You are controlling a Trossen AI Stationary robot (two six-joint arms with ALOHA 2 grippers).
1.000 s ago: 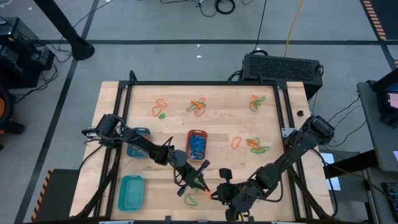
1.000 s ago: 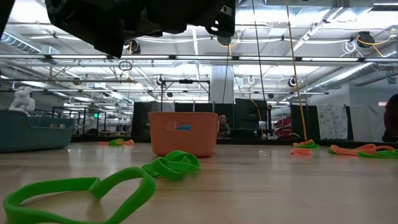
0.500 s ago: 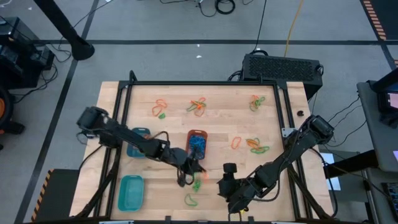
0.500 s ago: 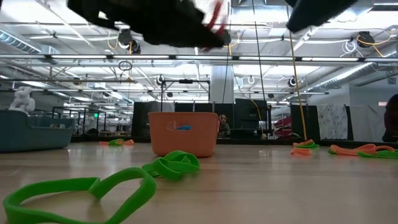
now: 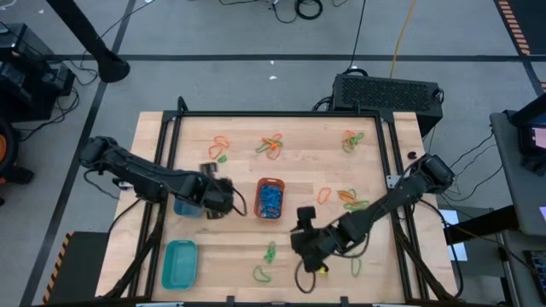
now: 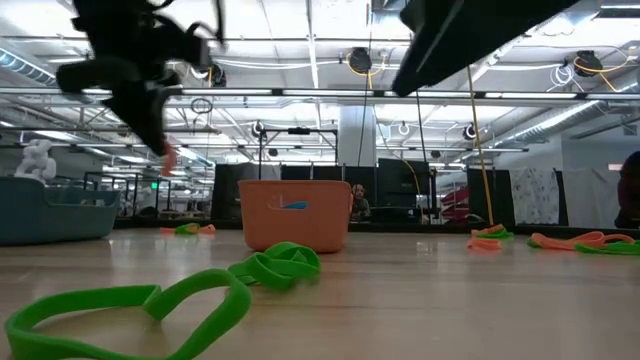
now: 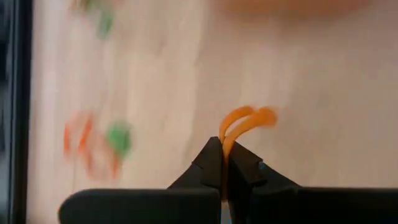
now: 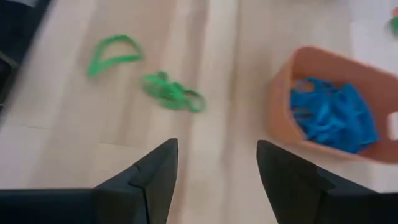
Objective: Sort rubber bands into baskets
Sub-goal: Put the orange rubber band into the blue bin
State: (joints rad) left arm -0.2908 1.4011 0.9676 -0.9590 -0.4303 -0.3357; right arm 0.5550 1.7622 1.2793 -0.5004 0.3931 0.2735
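My left gripper (image 5: pixel 227 202) hangs above the table between the small round blue-teal basket (image 5: pixel 182 207) and the orange basket (image 5: pixel 270 198). It is shut on an orange rubber band (image 7: pixel 245 120), seen in the low view as an orange speck (image 6: pixel 167 155) under the fingers. The orange basket holds blue bands (image 8: pixel 333 115). My right gripper (image 8: pixel 217 165) stands open above bare wood near the orange basket's near end (image 5: pixel 304 235), with nothing between its fingers. Green bands (image 5: pixel 270 251) lie flat on the wood in front of it. The teal rectangular basket (image 5: pixel 179 263) stands at the near left. My left gripper pinches the orange band between its two fingertips, at one end of the loop (image 7: pixel 225 142). The rest of the loop sticks out past the tips as two close strands. The fingers slant downward, and the band is lifted clear of the table.
Mixed orange and green bands lie in small heaps along the far side (image 5: pixel 271 145) (image 5: pixel 220 147) (image 5: pixel 351 139) and right of the orange basket (image 5: pixel 345 199). Two more green bands (image 5: pixel 260 274) (image 5: pixel 356 266) lie near the front edge. A dark frame (image 5: pixel 273 114) borders the table.
My left gripper has sunk a little and swung from the near middle of the table toward the left and far side, up to the round basket, turning over as it went and carrying the orange band. My right gripper has drawn away from that meeting spot toward the orange basket.
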